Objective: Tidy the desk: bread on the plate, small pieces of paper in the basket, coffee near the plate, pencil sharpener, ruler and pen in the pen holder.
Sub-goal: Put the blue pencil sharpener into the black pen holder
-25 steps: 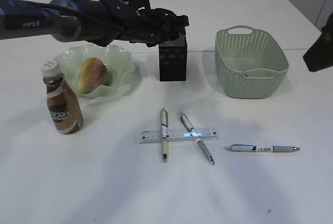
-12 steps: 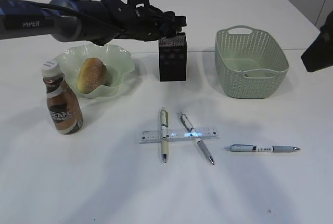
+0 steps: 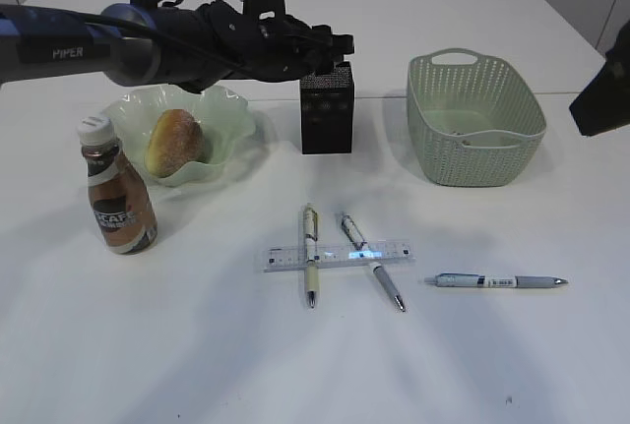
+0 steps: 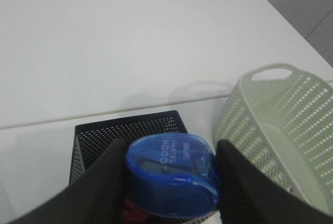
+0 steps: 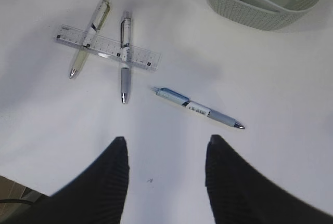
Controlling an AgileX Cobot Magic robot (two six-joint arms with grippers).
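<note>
The left gripper (image 4: 169,182), reaching level across, clasps a blue oval plastic pencil sharpener (image 4: 170,174) above the black square mesh pen holder (image 3: 327,109); the right gripper (image 5: 165,174) hovers unclenched over the white desk (image 5: 291,78).

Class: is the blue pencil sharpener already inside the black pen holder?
Not yet. The left gripper holds the sharpener just above the holder's open top.

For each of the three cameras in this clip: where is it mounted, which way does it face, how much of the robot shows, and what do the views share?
Exterior: raised in front of the desk, looking down at a slant; left arm above the pen holder.
Left wrist: looks down past the left gripper, shut on a blue pencil sharpener, over the pen holder and basket.
Right wrist: looks down between open right gripper fingers at pens, ruler, basket.
Shared: the basket appears in all three.
</note>
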